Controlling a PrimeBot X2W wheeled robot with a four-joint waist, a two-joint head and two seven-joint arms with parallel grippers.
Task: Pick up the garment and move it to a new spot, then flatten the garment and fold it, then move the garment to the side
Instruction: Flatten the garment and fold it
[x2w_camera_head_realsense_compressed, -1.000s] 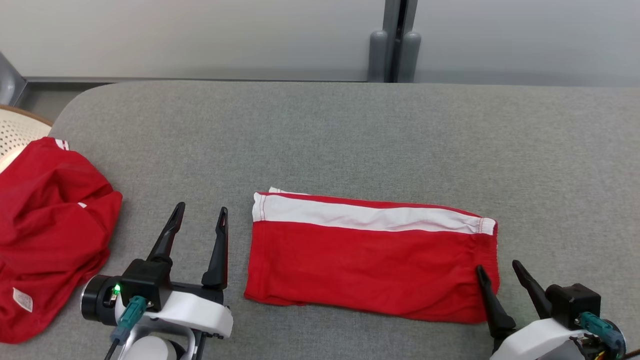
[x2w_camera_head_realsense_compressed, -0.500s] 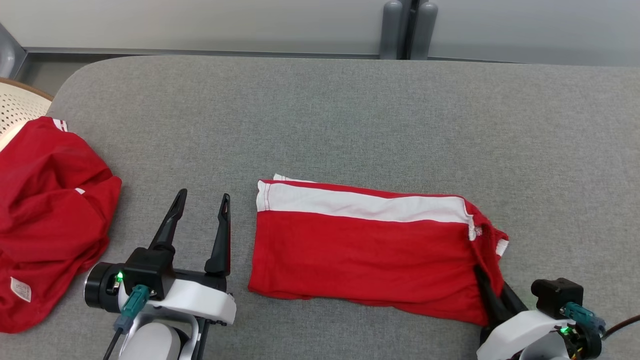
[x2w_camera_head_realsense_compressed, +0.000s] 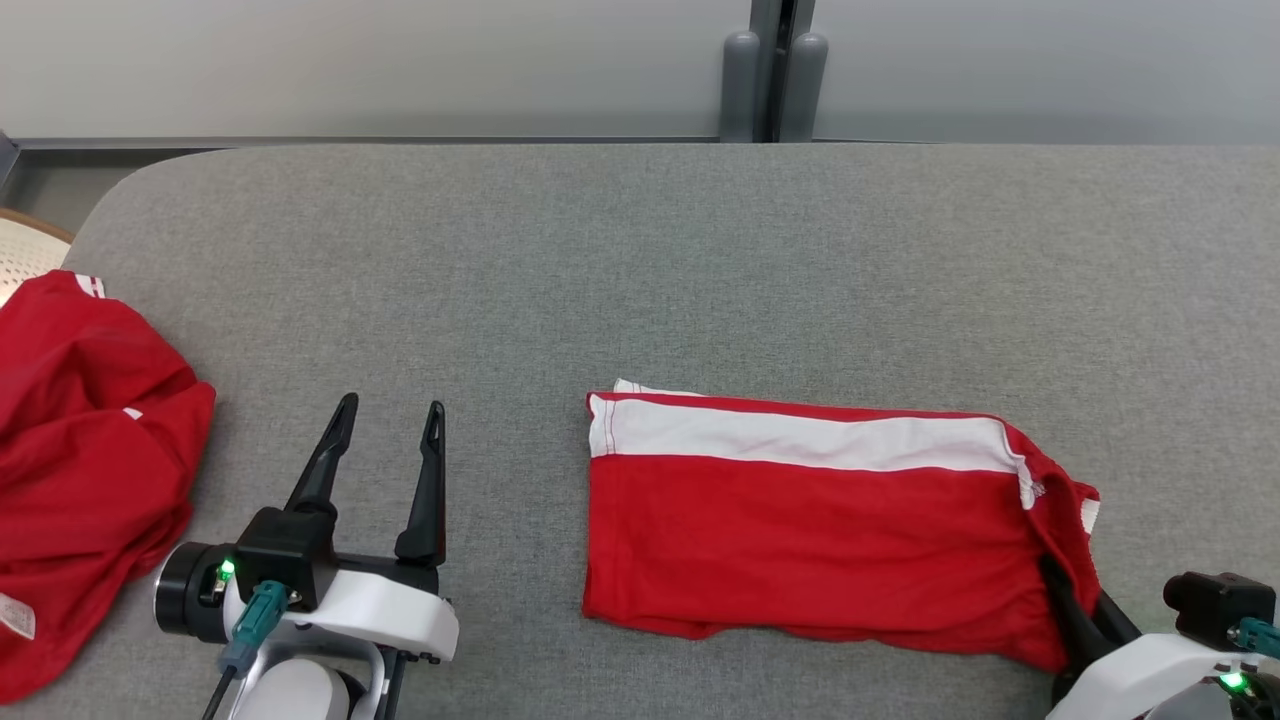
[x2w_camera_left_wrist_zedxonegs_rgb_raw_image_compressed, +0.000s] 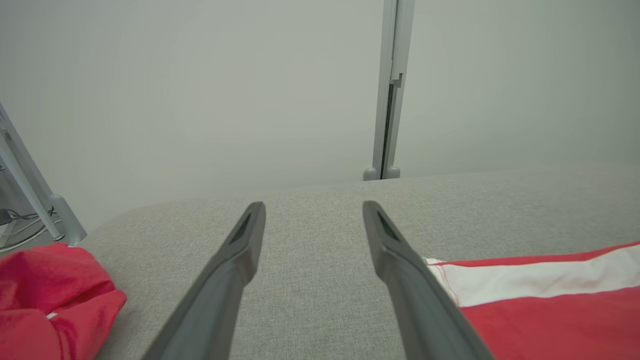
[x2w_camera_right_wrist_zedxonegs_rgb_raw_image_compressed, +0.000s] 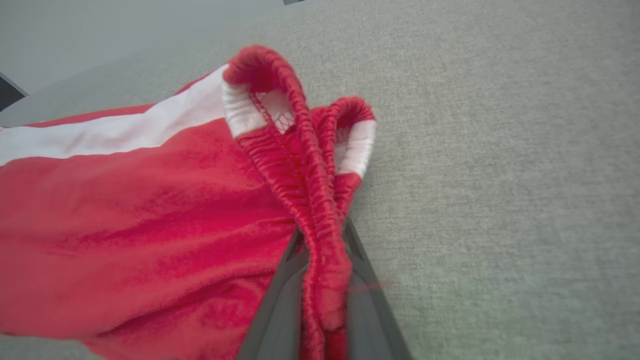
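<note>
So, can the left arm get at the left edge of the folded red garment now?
Probably yes. The left arm rests beside the folded red garment, jaws open and empty, with only bare grey surface between them. The right arm grips its other end, out of the way.

Bright even light, soft shadows, sharp

surface: grey fabric-covered bench (x2w_camera_head_realsense_compressed: 640, 260), rounded left corner | centre-right: white-striped red shorts (x2w_camera_head_realsense_compressed: 800, 530) lay folded | left edge: crumpled red garment (x2w_camera_head_realsense_compressed: 80, 450) lay heaped
</note>
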